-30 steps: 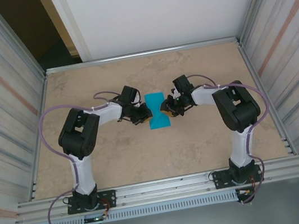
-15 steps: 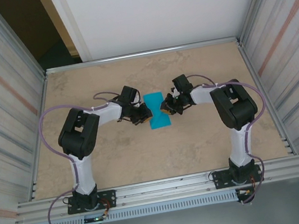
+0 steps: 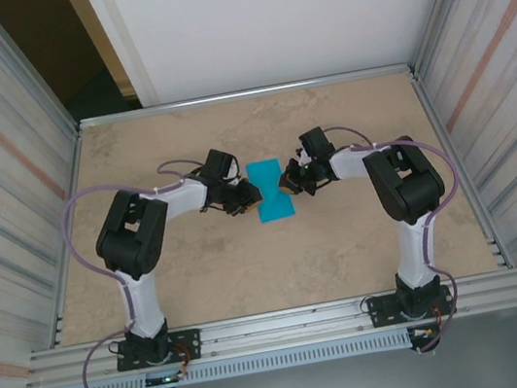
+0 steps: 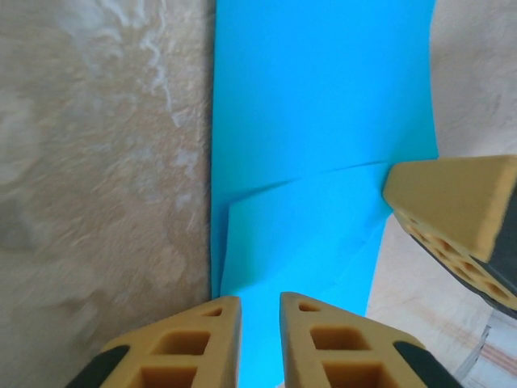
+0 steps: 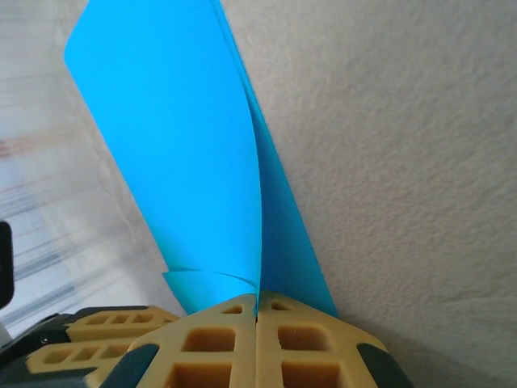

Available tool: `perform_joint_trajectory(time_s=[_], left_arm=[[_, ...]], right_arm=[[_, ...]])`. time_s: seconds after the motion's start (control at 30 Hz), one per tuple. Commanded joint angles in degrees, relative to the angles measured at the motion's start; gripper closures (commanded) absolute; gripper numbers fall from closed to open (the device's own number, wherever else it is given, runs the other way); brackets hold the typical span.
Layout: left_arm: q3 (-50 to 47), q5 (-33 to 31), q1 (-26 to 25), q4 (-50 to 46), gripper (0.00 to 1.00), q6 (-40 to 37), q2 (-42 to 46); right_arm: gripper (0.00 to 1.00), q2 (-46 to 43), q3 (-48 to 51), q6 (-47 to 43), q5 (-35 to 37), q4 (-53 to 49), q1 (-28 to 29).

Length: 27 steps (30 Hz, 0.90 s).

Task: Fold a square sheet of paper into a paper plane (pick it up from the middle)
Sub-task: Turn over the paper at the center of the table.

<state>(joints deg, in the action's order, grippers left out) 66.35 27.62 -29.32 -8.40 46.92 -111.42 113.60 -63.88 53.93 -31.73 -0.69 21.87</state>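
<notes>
Folding looks early: the blue paper sheet (image 3: 271,193), mid-table between the arms, is a doubled strip, no point yet. The right gripper (image 5: 257,309) pinches its right edge; the left gripper (image 4: 260,305) sits slightly parted at its left.

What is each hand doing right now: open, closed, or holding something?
Left hand: slightly open, fingers parted at the blue paper's edge.
Right hand: closed, pinching the blue paper.
</notes>
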Motion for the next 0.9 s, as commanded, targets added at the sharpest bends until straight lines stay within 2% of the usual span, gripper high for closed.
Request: perform_joint_trajectory(time_s=[0.0, 0.1, 0.23, 0.4, 0.47, 0.57, 0.7, 0.87], left_arm=[[-2.6, 0.8, 1.9, 4.2, 0.73, 0.9, 7.7], [-6.6, 2.7, 3.7, 9.1, 0.62, 2.3, 12.1], [-11.6, 6.7, 5.9, 17.8, 0.42, 5.5, 17.4], [-15.6, 9.8, 5.9, 27.8, 0.13, 10.0, 21.9], [-17.0, 11.2, 5.9, 32.5, 0.07, 12.6, 22.6], [-18.0, 13.0, 5.6, 37.6, 0.02, 15.1, 23.1], [-18.1, 14.6, 4.8, 42.0, 0.01, 16.2, 23.7], [-16.3, 16.7, 3.9, 43.1, 0.02, 16.9, 22.9]], right_arm=[[0.98, -4.3, 0.9, -1.1, -1.3, 3.4, -0.6], [0.98, -8.0, 1.7, -2.1, -2.7, 6.0, -0.9], [0.98, -12.5, 1.5, -2.5, -5.8, 8.3, -1.3], [0.98, -16.7, 1.0, 0.7, -10.6, 12.7, -2.0], [0.98, -17.8, 0.6, 2.4, -12.2, 14.5, -2.2], [0.98, -19.0, -0.1, 4.6, -13.7, 16.4, -2.4], [0.97, -20.1, -0.6, 7.1, -15.4, 18.5, -2.8], [0.96, -20.5, 0.0, 11.1, -17.4, 22.7, -3.3]])
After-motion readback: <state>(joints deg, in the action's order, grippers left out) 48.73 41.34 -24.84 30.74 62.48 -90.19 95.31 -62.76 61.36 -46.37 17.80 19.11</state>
